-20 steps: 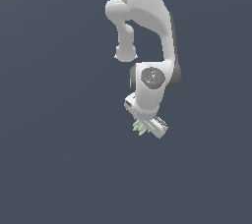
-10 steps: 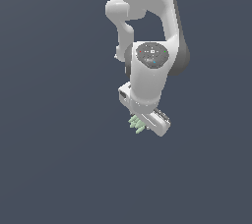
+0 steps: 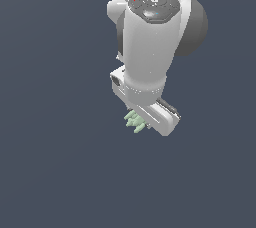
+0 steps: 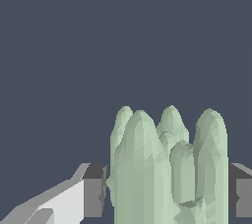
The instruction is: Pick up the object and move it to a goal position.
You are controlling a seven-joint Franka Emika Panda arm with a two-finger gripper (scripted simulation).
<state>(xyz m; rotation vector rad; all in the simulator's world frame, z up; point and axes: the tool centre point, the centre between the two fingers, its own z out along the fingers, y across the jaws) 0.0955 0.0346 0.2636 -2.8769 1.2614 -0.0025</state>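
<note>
The white arm (image 3: 150, 47) is seen foreshortened in the exterior view, its upper links filling the top of the frame and its wrist pointed downward. The gripper (image 3: 142, 119) is held at the arm's lowest end, and its dark pads (image 4: 93, 191) are pressed against both sides of the pale mint-green pronged object (image 4: 167, 169), which is clamped between them. In the exterior view the object (image 3: 135, 120) is seen protruding just below the gripper toward the exterior view's left. Plain dark grey-blue background is seen on every side. No writing can be read.
</note>
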